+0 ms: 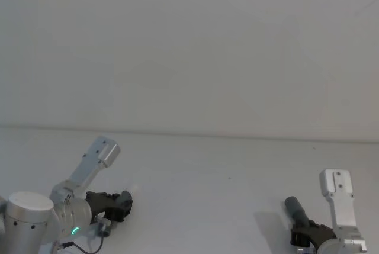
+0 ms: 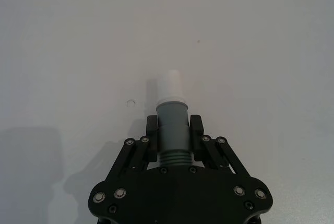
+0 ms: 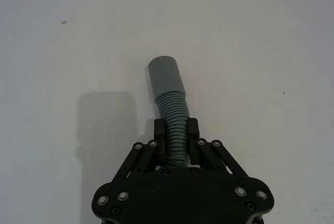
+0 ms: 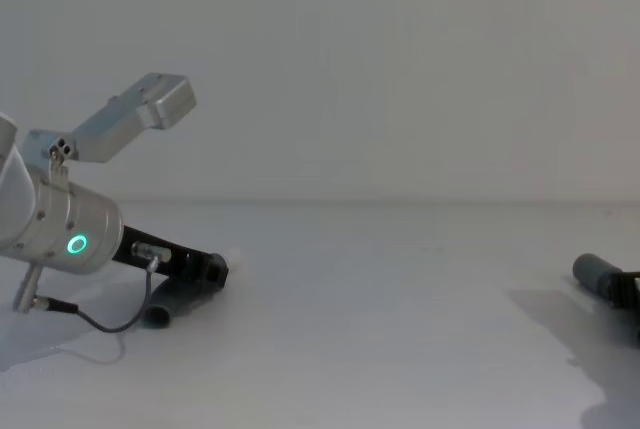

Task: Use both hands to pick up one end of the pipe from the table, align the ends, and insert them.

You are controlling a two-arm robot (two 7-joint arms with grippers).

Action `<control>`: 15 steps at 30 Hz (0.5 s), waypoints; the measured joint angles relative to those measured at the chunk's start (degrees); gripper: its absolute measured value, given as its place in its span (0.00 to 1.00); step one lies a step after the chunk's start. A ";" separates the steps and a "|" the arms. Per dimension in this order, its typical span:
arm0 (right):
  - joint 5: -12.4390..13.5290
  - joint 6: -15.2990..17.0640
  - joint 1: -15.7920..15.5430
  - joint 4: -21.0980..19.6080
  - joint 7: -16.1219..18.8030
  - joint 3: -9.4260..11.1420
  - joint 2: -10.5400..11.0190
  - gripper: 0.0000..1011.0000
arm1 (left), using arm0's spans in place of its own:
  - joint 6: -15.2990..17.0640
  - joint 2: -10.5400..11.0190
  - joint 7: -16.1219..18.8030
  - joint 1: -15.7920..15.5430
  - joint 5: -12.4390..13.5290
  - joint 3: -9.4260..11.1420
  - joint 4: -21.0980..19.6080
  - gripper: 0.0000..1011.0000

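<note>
You have the pipe in two pieces, well apart, one at each side of the table [image 1: 207,165] and both toward its near edge. The left hose piece [image 2: 174,157] sits toward the near left corner. Its smooth grey cuff [image 2: 172,117] carries the narrower white tip [image 2: 171,84], which points away from the wrist over the bare surface. Your left gripper [image 2: 174,129] is closed on this cuff, with one black finger [image 2: 152,130] pressed on each side, just ahead of where the ribs begin. In the chest view the ribbed tail [image 4: 165,307] of this piece hangs out under the gripper, down to the surface (I cannot tell if it touches). The silver wrist [image 4: 60,229] behind shows a green ring light [image 4: 77,244], and a thin black cable [image 4: 100,321] loops below it.

The right hose piece [image 3: 175,112] is toward the near right corner. Your right gripper [image 3: 176,134] clamps it on the ribbed part, with the fingers narrow around it. The piece bends a little before it ends in the wider socket cuff [image 3: 166,77]. This cuff stands free ahead of the fingers. In the head view it points toward the far edge, leaning a little to the left, and a shadow [image 1: 269,221] lies on the surface beside it.
</note>
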 joint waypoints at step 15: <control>1.19 -6.18 -2.15 -2.47 5.82 0.23 2.30 0.21 | -2.89 1.13 -4.28 -1.50 0.96 1.63 0.90 0.32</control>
